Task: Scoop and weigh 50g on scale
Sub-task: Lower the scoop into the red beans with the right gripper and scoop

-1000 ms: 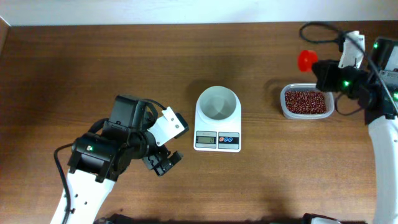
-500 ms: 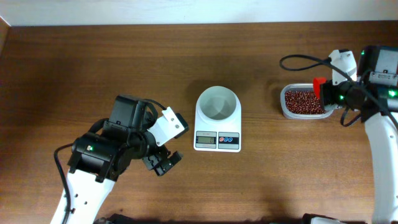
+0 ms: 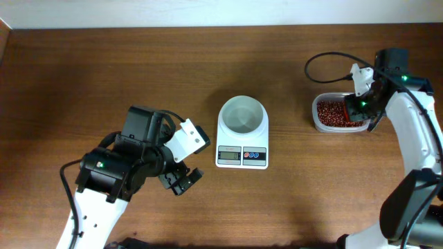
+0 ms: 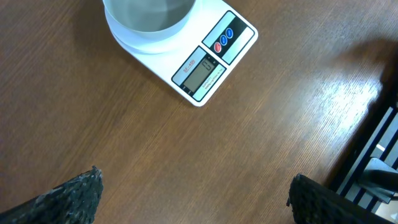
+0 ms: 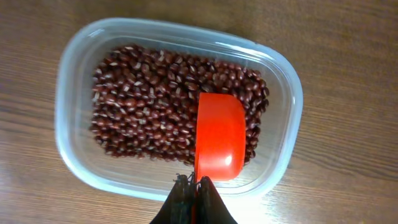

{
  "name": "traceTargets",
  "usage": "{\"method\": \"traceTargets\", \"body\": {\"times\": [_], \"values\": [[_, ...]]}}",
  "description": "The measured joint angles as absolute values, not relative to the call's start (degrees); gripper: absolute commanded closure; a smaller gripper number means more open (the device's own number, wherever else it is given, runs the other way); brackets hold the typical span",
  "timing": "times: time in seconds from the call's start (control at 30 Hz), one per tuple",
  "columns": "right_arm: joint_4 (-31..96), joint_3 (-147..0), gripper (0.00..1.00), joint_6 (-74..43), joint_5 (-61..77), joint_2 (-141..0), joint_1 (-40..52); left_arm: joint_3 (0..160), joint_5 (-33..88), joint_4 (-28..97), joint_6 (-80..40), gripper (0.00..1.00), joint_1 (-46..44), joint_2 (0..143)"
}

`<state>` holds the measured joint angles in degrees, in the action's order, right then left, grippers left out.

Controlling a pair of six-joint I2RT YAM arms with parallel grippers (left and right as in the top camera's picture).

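The white scale (image 3: pixel 241 138) stands mid-table with its round white bowl (image 3: pixel 242 114) on top; the bowl looks empty. In the left wrist view the scale (image 4: pixel 208 59) lies ahead of my left gripper (image 4: pixel 196 190), which is open over bare wood. Dark red-brown beans (image 5: pixel 149 99) fill a clear tub (image 5: pixel 71 93). My right gripper (image 5: pixel 194 183) is shut on the handle of the orange scoop (image 5: pixel 219 143). The scoop's cup is tipped down into the beans at the tub's right side. From overhead, the right gripper (image 3: pixel 361 104) hangs over the tub (image 3: pixel 320 124).
The left arm's body (image 3: pixel 114 169) takes up the table's lower left. A black cable (image 3: pixel 325 62) loops behind the tub. The table's far edge meets a pale wall at the top.
My right arm swung from behind the tub to over it. The scoop came down from the air into the beans. The left arm did not move.
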<state>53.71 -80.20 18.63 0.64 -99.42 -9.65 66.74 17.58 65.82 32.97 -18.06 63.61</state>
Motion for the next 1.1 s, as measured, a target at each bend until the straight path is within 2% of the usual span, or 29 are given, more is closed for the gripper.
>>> {"method": "traceTargets", "body": {"times": [0.2, 0.7, 1.1], "values": [[53.28, -80.2, 0.96, 18.06, -0.36, -100.33, -9.65, 66.74, 17.58, 65.82, 32.97, 0.01, -18.06, 63.64], [53.12, -80.12, 0.96, 14.52, 8.84, -103.42, -9.78, 66.74, 17.58, 65.82, 32.95, 0.01, -18.06, 63.61], [54.87, -79.96, 0.96, 12.01, 20.25, -103.85, -19.22, 66.74, 17.58, 65.8, 32.97, 0.01, -18.06, 63.61]]}}
